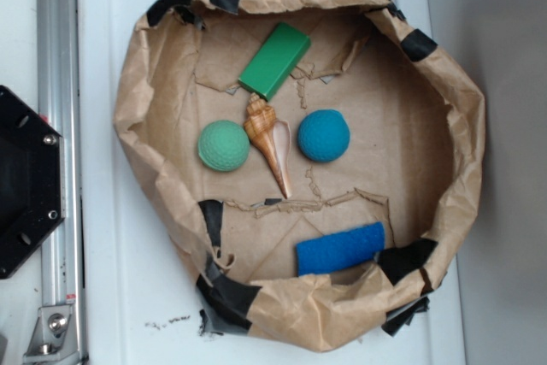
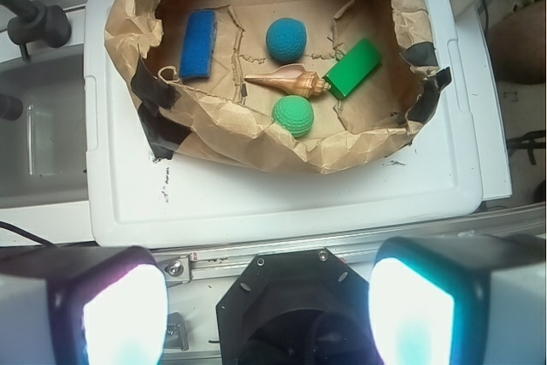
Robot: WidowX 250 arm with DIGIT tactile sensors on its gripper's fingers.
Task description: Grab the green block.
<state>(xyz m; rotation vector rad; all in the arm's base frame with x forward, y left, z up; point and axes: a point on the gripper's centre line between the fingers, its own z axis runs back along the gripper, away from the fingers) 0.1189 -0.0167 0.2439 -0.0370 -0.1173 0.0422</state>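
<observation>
Green block (image 1: 274,61) just sitting in the paper basket (image 1: 466,160).
Gripper (image 2: 256,297) way back from it, fingers spread wide, grasping nothing; shell (image 1: 268,138) touches the block's end.

Exterior straight overhead, close on paper bowl (image 1: 461,151); wrist farther back, angled down; both share bowl

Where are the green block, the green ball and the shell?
green block (image 1: 274,61), exterior view, middle of its top face.
green ball (image 1: 224,145), exterior view, centre of the dimpled surface.
shell (image 1: 267,138), exterior view, widest part of its body.
</observation>
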